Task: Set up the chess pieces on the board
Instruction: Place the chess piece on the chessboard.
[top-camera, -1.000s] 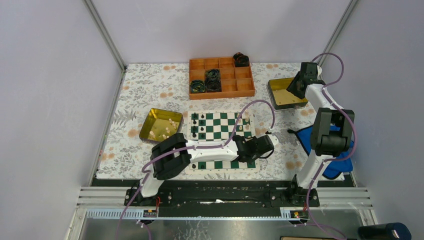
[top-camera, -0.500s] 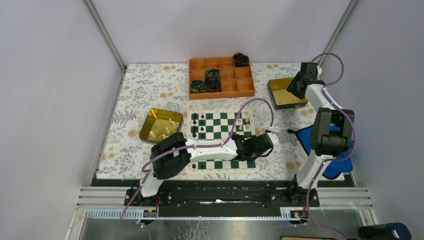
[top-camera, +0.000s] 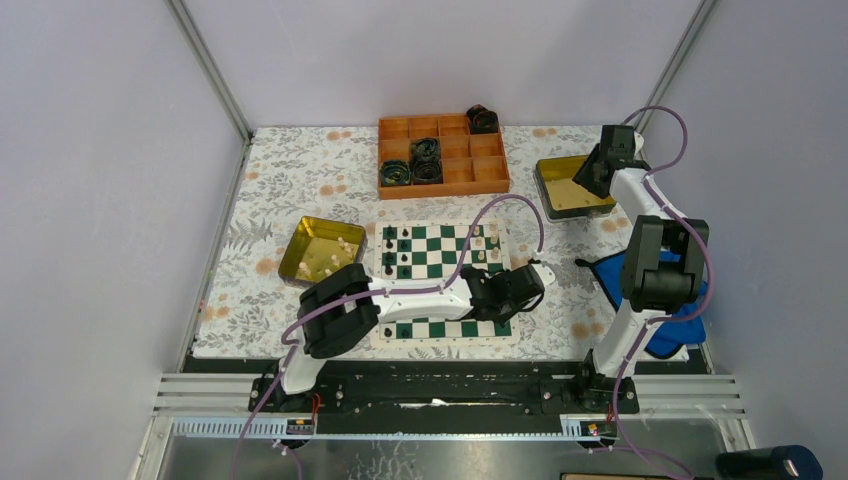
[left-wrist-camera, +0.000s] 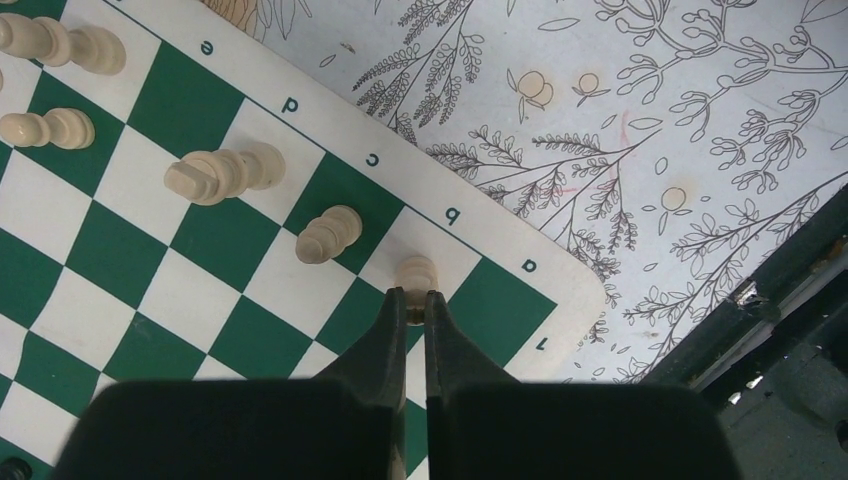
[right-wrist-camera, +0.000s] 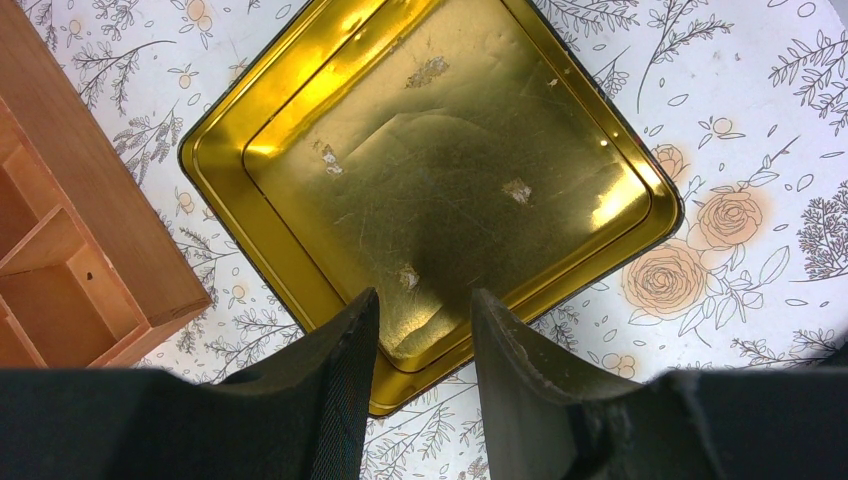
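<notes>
1. The left tool (left-wrist-camera: 411, 298) is reaching across the board (top-camera: 432, 328), and it's clenching a cream piece (left-wrist-camera: 418, 271) at its very tips. That's happening right over the white b square, next to the board's corner.
2. More cream pieces (left-wrist-camera: 326, 234) are standing along that same edge of the board, from the c square onward.
3. Black pieces (top-camera: 390, 246) are lining up along the opposite edge of the board.
4. The right tool (right-wrist-camera: 422, 300) is hovering released, fingers spread, over a gold tin (right-wrist-camera: 450, 150). The tin is sitting on the tabletop (top-camera: 300, 180) past the board's far right corner.
5. A second gold tin (top-camera: 315, 240) is sitting just off the board's left side, holding loose cream pieces (top-camera: 345, 242).
6. An orange tray (top-camera: 443, 187) carrying black rolls (top-camera: 425, 160) is sitting behind the board.
</notes>
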